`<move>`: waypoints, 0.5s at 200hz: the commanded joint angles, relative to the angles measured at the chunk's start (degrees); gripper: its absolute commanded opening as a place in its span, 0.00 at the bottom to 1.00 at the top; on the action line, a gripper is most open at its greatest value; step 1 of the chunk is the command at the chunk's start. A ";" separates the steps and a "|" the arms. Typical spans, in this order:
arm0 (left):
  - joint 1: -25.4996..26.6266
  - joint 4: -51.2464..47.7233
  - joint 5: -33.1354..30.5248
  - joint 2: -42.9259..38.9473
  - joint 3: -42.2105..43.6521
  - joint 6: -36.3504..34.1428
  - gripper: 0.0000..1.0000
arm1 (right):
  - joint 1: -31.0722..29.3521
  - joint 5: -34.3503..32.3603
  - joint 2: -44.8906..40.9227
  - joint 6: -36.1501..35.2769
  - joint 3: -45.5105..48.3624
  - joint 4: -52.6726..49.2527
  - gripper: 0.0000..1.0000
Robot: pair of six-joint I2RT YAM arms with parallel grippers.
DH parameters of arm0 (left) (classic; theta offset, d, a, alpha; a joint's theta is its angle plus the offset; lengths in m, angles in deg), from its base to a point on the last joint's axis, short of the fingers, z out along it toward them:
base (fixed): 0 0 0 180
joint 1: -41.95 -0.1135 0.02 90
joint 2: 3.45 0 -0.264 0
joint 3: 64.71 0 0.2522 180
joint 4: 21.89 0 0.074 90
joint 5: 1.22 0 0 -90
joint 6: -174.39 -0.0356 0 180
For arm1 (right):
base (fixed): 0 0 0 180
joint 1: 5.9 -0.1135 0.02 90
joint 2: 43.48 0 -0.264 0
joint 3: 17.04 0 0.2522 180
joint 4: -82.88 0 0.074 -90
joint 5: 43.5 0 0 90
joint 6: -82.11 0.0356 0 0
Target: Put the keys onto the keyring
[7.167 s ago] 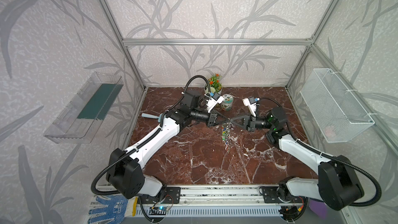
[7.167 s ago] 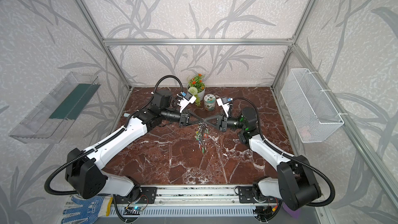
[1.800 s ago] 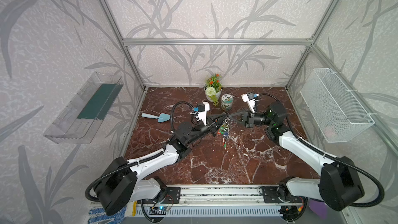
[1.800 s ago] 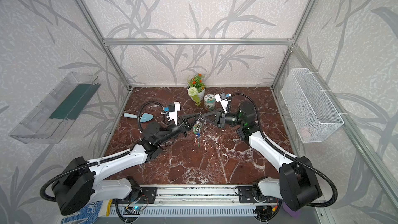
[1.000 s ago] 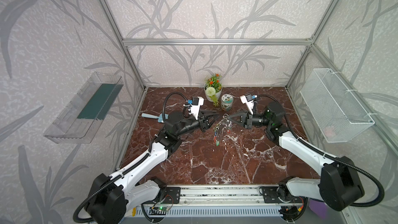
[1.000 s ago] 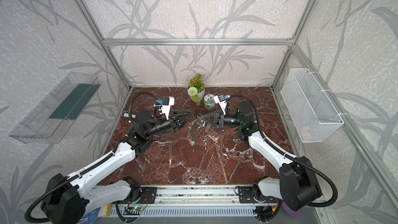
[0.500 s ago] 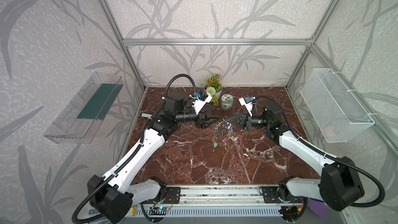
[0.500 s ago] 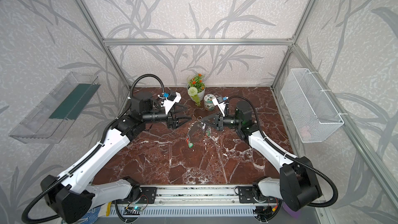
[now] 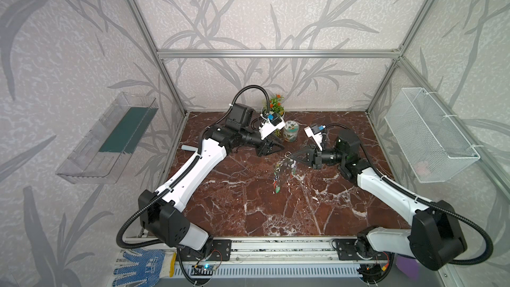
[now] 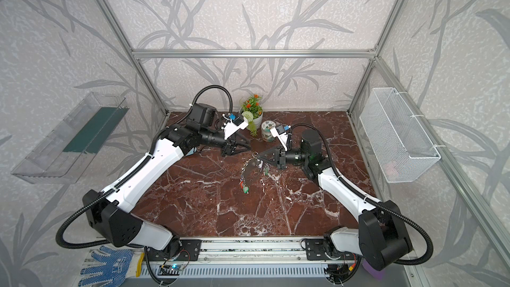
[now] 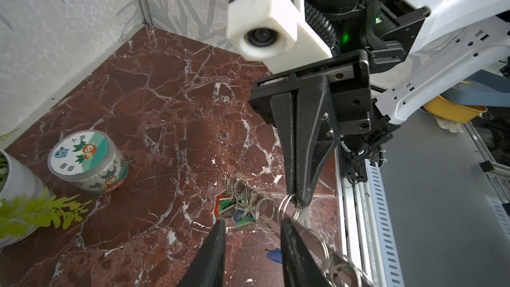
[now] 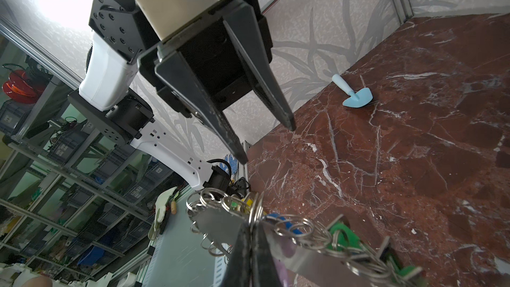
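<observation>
The keyring (image 9: pixel 281 169) (image 10: pixel 248 171), a bunch of silvery rings with green, blue and red tags, hangs above the marble floor. My right gripper (image 9: pixel 291 156) (image 12: pixel 251 227) is shut on one of its rings. A pale lilac tag (image 12: pixel 285 247) of the keys shows beside the right jaws, partly behind a shiny metal strip. I cannot tell whether it is on the ring. My left gripper (image 9: pixel 278 149) (image 11: pixel 254 220) is open just left of the keyring (image 11: pixel 248 202), with nothing between its fingers.
A printed tin (image 9: pixel 291 131) and a potted plant (image 9: pixel 276 109) stand behind the grippers. A light blue scraper (image 12: pixel 356 96) lies by the left wall. A wire basket (image 9: pixel 430 139) hangs on the right wall and a clear shelf (image 9: pixel 110 139) on the left wall.
My left arm has lifted and swung toward the back, and its gripper now points level at the keyring from the left. Its jaws stand narrower than half a second ago. The right gripper kept holding the keyring.
</observation>
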 commanded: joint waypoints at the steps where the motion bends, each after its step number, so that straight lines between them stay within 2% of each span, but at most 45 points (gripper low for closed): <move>1: 1.08 -5.64 1.55 1.40 -3.30 -5.15 0.35 | -0.28 1.86 -1.90 -0.88 -2.87 2.36 0.00; 100: 2.85 -9.51 0.59 3.98 -6.00 -8.13 0.37 | -0.64 2.21 -1.86 -0.70 -2.72 2.65 0.00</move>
